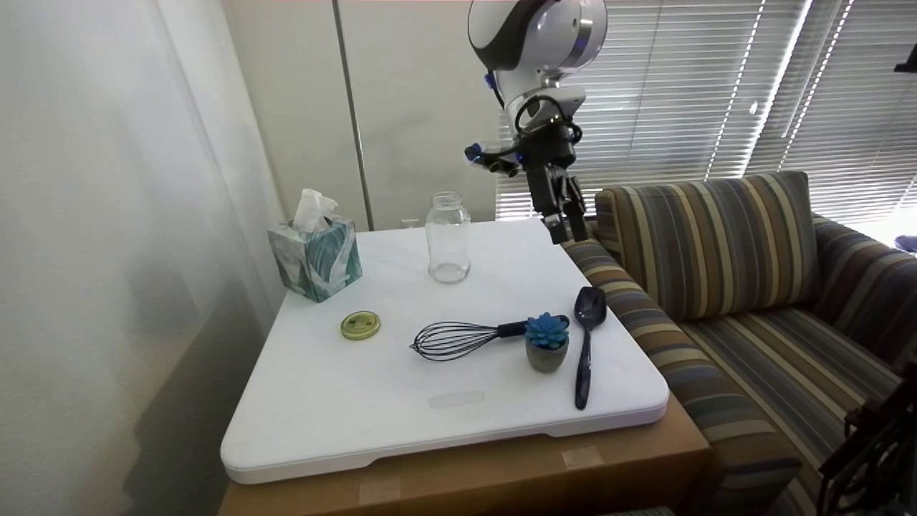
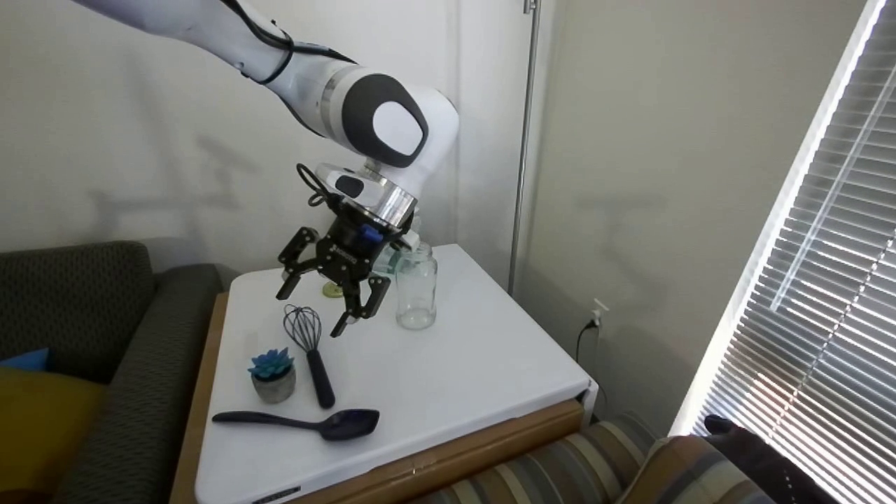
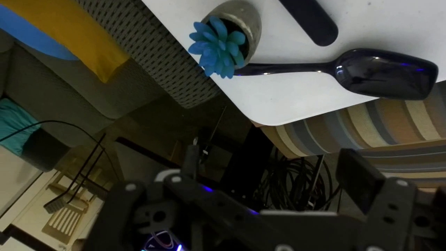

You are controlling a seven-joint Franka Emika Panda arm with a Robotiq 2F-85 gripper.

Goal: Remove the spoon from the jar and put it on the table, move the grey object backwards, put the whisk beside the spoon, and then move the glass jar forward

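Note:
The black spoon point(image 1: 586, 337) lies on the white table point(image 1: 322, 401) near its edge; it shows in the wrist view point(image 3: 383, 75). The grey object point(image 1: 546, 358), a small grey pot with a blue succulent, stands upright between spoon and whisk; it shows in an exterior view point(image 2: 275, 386). The whisk point(image 2: 320, 378) lies flat, its handle end pointing toward the spoon. The clear glass jar point(image 1: 448, 244) stands upright with no utensil inside; it also shows in an exterior view point(image 2: 416, 297). My gripper point(image 2: 313, 308) is open and empty, raised above the table, its fingers wide apart in the wrist view point(image 3: 275, 167).
A teal tissue box point(image 1: 315, 261) stands at the table edge near the wall. A flat yellow-green lid point(image 1: 360, 325) lies between the box and the whisk. A striped sofa point(image 1: 702, 251) borders one table side, and a dark sofa point(image 2: 147, 350) borders another.

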